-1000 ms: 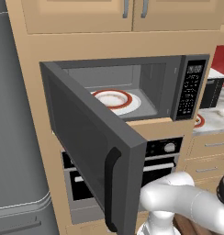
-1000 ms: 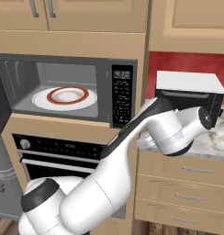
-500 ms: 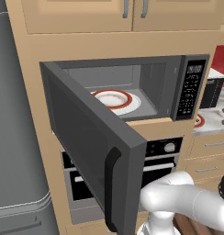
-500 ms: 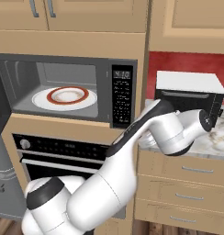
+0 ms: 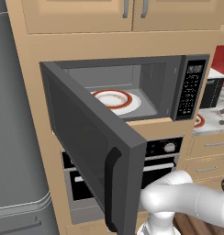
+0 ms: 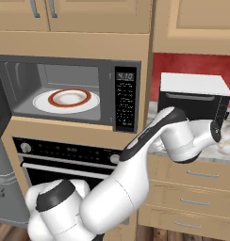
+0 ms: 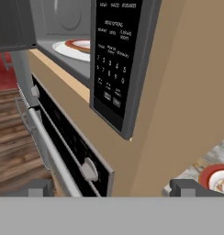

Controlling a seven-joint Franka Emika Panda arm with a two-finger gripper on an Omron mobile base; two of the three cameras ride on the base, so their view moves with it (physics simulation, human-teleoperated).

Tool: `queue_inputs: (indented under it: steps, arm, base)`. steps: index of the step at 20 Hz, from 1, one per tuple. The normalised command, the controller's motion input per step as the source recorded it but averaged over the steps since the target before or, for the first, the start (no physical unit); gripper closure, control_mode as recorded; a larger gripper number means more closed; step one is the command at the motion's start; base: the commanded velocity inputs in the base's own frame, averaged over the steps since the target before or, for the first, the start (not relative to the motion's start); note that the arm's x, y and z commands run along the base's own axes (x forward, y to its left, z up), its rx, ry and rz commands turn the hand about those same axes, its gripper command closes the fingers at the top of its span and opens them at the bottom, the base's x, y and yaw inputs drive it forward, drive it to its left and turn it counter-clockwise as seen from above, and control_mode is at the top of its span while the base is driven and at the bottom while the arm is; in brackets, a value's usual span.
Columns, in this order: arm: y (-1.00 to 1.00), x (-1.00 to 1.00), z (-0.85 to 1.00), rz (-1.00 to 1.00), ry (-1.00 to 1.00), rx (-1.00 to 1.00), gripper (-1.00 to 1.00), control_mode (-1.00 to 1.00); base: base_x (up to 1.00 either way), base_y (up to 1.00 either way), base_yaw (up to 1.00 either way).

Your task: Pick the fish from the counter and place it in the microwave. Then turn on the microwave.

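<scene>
- The robot arm (image 6: 150, 141) reaches out to the bench (image 7: 214, 153) beside the cooking wall, with the jaws spread as wide as they go and nothing between them; the two dark fingertips (image 7: 40, 187) stand well apart at the foot of the hand view
- The microwave (image 6: 121, 70) lies ahead of the jaws and off to one side, its door (image 5: 86, 147) swung fully out, evidently so that the fish can go straight in without a second stop
- A red-rimmed white plate (image 6: 67, 100) sits in the middle of the microwave floor, a ready landing spot for the catch
- The button panel (image 7: 111, 59) faces the jaws from close by; it is likely wanted last, once the door is shut
- The fish itself cannot be picked out for certain: a second red-rimmed plate (image 7: 218, 179) rests on the bench just beyond one fingertip, and a pale speckled patch on it may be the fish, though it is too small to tell
- The black oven (image 6: 65, 155) runs below the microwave, and a small black appliance (image 6: 192, 96) stands on the bench behind the arm's wrist
- On this showing the pick-up has not begun, and the jaws must first turn down toward the bench
</scene>
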Motion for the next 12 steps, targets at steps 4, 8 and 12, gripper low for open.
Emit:
queue_inputs:
  steps: [4, 8, 12]
  arm:
    - [-0.03, 0.16, -0.13, 0.00, 0.00, 0.04, -1.00, -1.00]
    - [-0.02, 0.20, -0.10, 0.00, 0.00, 0.00, -1.00, -1.00]
    - [0.00, 0.19, -0.09, 0.00, 0.00, 0.00, -1.00, -1.00]
  base:
    - [0.00, 0.00, 0.00]
    - [0.00, 0.00, 0.00]
    - [0.00, 0.00, 0.00]
